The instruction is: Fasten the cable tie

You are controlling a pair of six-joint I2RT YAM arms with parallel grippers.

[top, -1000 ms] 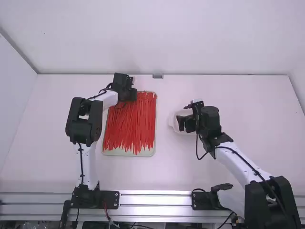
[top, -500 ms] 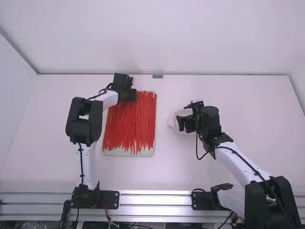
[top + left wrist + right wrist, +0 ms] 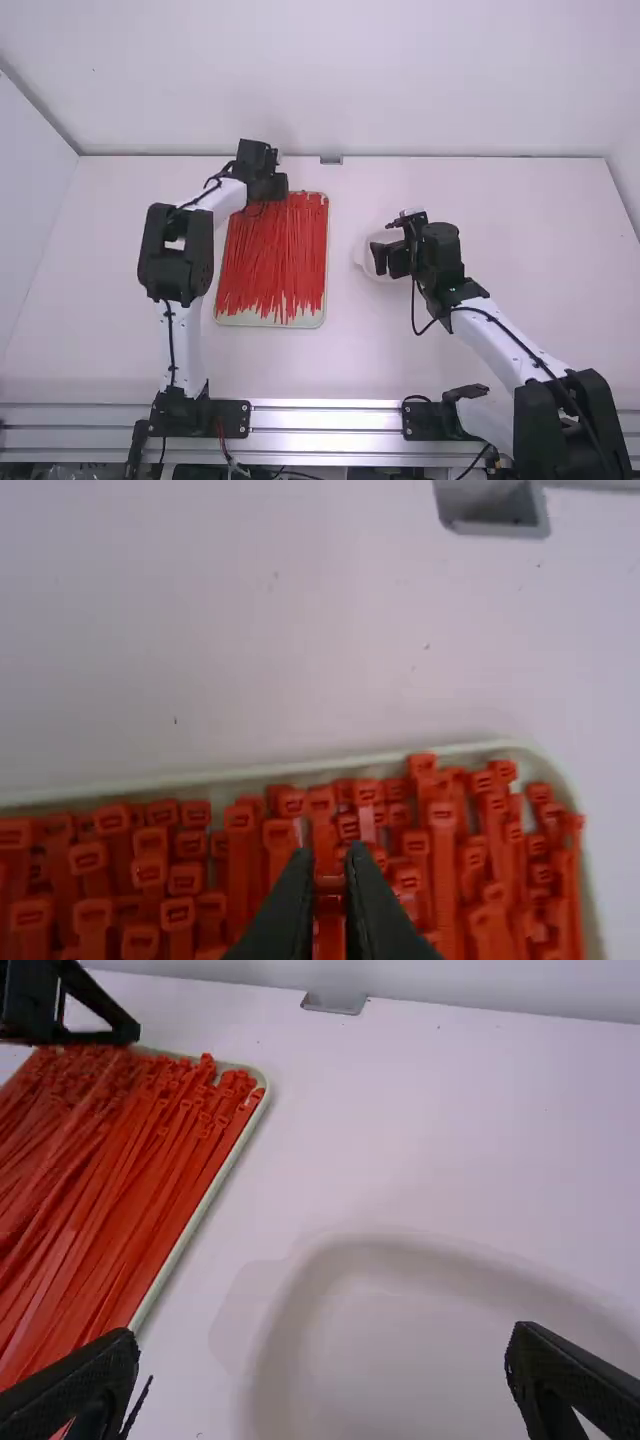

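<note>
Cable ties of orange plastic (image 3: pixel 275 255) lie heaped on a pale rectangular tray (image 3: pixel 270 320). One tie (image 3: pixel 328 883) is pinched by its head between the nearly closed left jaws, which have drawn toward the tray's far edge since a second ago. The right jaws gape wide and empty above a whitish dish (image 3: pixel 400 1300), its outline hard to make out.

Orange cable ties (image 3: pixel 90 1160) on tray (image 3: pixel 190 1230)
</note>
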